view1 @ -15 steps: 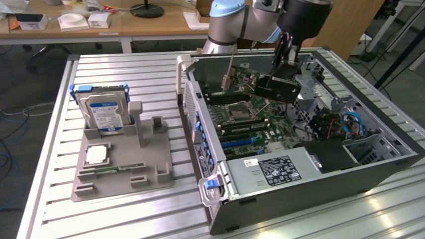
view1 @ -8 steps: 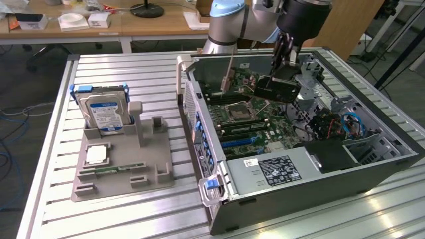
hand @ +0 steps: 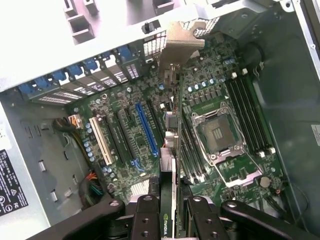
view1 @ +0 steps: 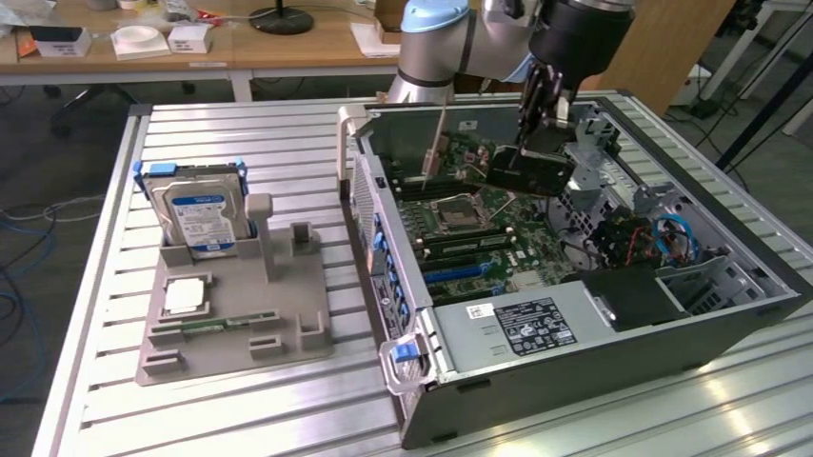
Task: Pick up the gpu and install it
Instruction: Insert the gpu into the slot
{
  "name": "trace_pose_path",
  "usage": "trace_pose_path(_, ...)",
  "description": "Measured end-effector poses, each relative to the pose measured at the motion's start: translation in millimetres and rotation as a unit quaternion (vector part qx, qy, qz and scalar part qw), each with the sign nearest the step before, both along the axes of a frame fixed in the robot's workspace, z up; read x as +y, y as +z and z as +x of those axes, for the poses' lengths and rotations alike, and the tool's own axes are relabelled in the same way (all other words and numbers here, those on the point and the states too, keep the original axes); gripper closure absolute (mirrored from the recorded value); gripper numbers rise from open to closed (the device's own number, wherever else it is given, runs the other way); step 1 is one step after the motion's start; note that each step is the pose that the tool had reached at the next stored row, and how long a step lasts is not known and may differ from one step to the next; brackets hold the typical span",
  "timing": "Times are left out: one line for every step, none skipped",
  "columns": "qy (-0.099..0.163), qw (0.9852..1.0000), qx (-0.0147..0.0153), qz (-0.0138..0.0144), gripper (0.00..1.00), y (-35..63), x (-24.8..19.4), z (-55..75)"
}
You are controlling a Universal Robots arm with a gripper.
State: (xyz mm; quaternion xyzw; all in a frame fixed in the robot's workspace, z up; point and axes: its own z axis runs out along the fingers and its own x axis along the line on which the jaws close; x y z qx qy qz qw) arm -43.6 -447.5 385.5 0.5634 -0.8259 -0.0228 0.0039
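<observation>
Item: gpu (view1: 527,171), clamped in my claw (view1: 534,143), edge-on above the motherboard (view1: 470,228). Step: installing; unseated, wants lining up over the blue slot (hand: 146,127).

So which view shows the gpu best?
The exterior view: the gpu hangs in the claw over the motherboard, black face visible. The wrist view shows it edge-on, a thin strip.

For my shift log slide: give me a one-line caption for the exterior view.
Gripper, shut on the gpu, holds it over the motherboard of the open computer case.
</observation>
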Motion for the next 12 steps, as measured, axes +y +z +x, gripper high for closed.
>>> trace_pose_path(0.003,1.0000,0.0000,0.0000,0.74,-0.1,0.0,0.0)
trace_pose_path(0.005,1.0000,0.0000,0.0001,0.74,-0.2,0.0,0.0)
trace_pose_path(0.008,1.0000,0.0000,0.0000,0.74,-0.3,0.0,0.0)
trace_pose_path(0.011,0.9999,0.0000,0.0000,0.74,-0.4,0.0,0.0)
trace_pose_path(0.013,0.9999,0.0000,0.0000,0.74,-0.5,0.0,0.0)
trace_pose_path(0.016,0.9999,0.0000,0.0000,0.74,-0.6,0.0,0.0)
trace_pose_path(0.019,0.9998,0.0000,0.0000,0.74,-0.6,0.0,0.0)
trace_pose_path(0.022,0.9997,0.0000,0.0000,0.74,-0.7,0.0,0.0)
trace_pose_path(0.025,0.9997,0.0000,0.0000,0.74,-0.7,0.0,0.0)
trace_pose_path(0.029,0.9996,0.0000,0.0000,0.74,-0.7,0.0,0.0)
trace_pose_path(0.032,0.9995,0.0000,0.0000,0.74,-0.8,0.0,0.0)
trace_pose_path(0.035,0.9994,0.0000,0.0001,0.74,-0.9,0.0,0.0)
